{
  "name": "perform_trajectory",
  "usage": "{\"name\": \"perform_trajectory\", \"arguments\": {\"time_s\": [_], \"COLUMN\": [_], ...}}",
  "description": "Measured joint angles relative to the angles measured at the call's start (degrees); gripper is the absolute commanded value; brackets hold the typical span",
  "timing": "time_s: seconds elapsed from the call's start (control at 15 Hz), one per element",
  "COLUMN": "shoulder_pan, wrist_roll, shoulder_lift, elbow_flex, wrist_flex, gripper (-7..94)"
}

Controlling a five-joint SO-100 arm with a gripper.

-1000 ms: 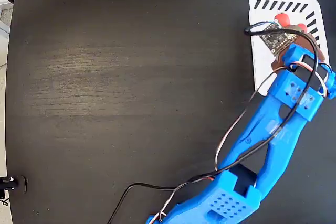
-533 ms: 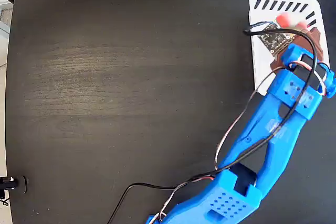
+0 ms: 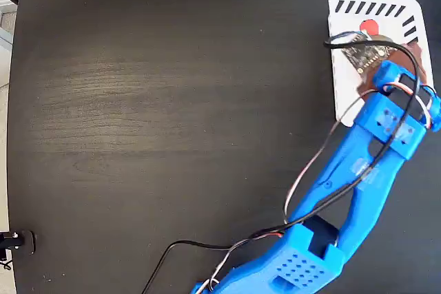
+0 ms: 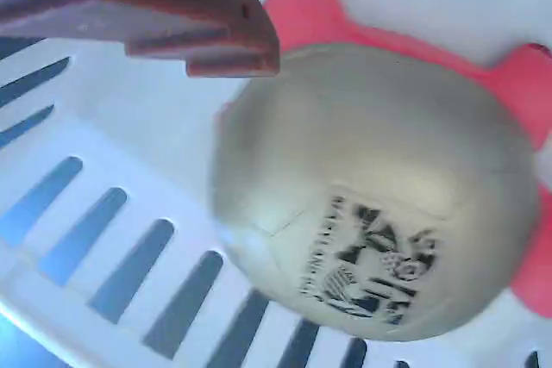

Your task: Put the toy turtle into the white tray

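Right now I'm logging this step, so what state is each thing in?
Turtle: shell up, over the tray, by its striped edge; resting or held, cannot tell.
Tray: flat on the table, holding the turtle.
Gripper: over the tray; one finger beside the shell, open or shut unclear.

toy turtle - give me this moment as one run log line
toy turtle: over white tray, near striped edge | fingers: one beside shell, grip unclear | arm: above tray | contact with tray: cannot tell
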Motion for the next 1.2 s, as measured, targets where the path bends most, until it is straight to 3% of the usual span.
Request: {"name": "perform_trajectory", "arguments": {"time_s": [0.2,0.53,0.8,1.0,1.2], "shoulder_pan": [-1.49,-10.81,-22.76,-32.43,-36.91], "wrist_roll": [0.7,4.04,3.69,-1.14,-8.17], "shoulder_lift": [5.1,20.74,41.48,58.71,77.96], "elbow_flex": [-0.09,11.6,42.63,67.85,96.77], "wrist_flex": [0.62,-7.47,-26.63,-39.9,-55.11], "gripper": [1,0,0,0,0]}}
